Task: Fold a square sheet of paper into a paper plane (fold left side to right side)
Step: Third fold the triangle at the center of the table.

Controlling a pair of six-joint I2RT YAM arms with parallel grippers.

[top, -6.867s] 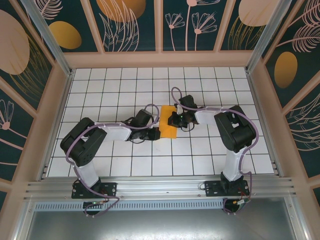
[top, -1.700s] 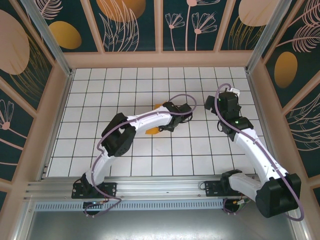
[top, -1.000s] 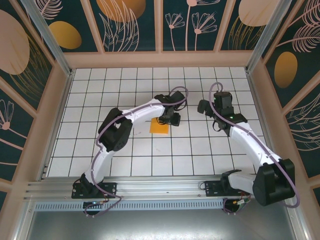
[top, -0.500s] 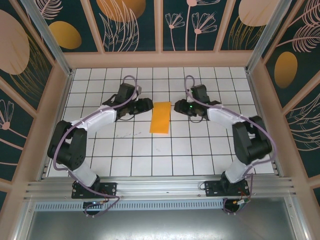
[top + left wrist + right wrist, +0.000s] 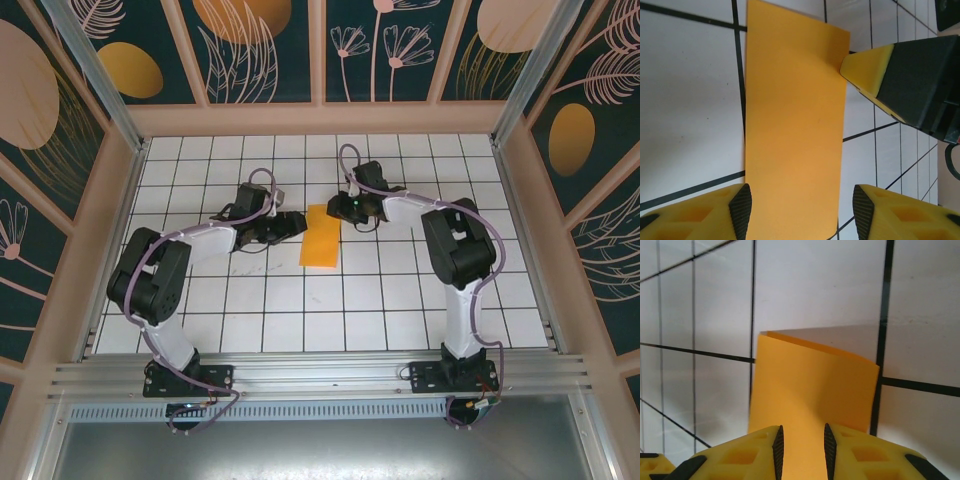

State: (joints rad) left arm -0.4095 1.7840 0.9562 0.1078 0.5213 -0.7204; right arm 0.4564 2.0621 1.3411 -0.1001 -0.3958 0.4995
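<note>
The square sheet of paper (image 5: 321,238) lies on the white tiled table, folded in half into a tall orange-yellow rectangle. My left gripper (image 5: 298,223) is at its left edge. In the left wrist view this gripper (image 5: 802,210) is open, its fingers straddling the width of the sheet (image 5: 792,115) from above. My right gripper (image 5: 338,208) is at the sheet's far right corner; one of its fingertips (image 5: 865,67) touches that corner. In the right wrist view its jaws (image 5: 800,450) stand a narrow gap apart over the paper (image 5: 810,385), whose far edge curls up slightly.
Patterned walls (image 5: 260,50) with wooden frames close in the tiled table (image 5: 200,320) on three sides. An aluminium rail (image 5: 320,375) with the arm bases runs along the near edge. Bare tiles lie in front of and behind the paper.
The right gripper has moved left onto the paper's far right corner and its jaws have narrowed a lot. The left gripper has moved along the paper's left edge.
</note>
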